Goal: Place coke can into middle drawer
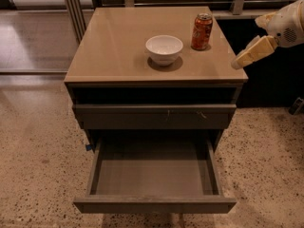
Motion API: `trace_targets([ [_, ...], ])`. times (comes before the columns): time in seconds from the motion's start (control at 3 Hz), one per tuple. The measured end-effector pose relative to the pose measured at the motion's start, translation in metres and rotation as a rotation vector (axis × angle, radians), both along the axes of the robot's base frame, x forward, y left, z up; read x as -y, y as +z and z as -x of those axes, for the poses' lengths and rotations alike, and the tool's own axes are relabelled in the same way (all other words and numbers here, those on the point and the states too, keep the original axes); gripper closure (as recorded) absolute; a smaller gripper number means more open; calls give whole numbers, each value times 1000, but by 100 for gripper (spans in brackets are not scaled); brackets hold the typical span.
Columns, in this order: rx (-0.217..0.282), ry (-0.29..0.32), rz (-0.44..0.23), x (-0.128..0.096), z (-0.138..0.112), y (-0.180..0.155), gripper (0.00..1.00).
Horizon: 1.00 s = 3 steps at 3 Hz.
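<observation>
The coke can (202, 31), red-orange with white lettering and a silver top, stands upright near the back right of the cabinet top (114, 46). The middle drawer (152, 175) is pulled fully out below, its flat grey floor bare. My gripper (243, 59), cream coloured, reaches in from the right edge of the view. It hangs just off the cabinet's right front corner, to the right of the can and nearer the front, and does not touch it.
A white bowl (164, 49) sits on the cabinet top left of the can. A shut grey drawer front (154, 115) with small marks lies above the open drawer. Speckled floor surrounds the cabinet. Metal posts (73, 6) stand behind.
</observation>
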<state>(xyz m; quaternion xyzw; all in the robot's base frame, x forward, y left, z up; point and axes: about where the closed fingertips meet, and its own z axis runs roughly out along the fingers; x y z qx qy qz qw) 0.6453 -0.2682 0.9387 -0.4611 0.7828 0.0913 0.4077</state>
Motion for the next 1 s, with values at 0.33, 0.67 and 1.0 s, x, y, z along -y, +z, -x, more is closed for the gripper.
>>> trace_targets([
  [0.33,11,-17,-57,-1,-3,-12,0],
  [0.67,57,-11,-81,2,-31,-24,0],
  [1.0,98,2,-106,4,-69,-26,0],
])
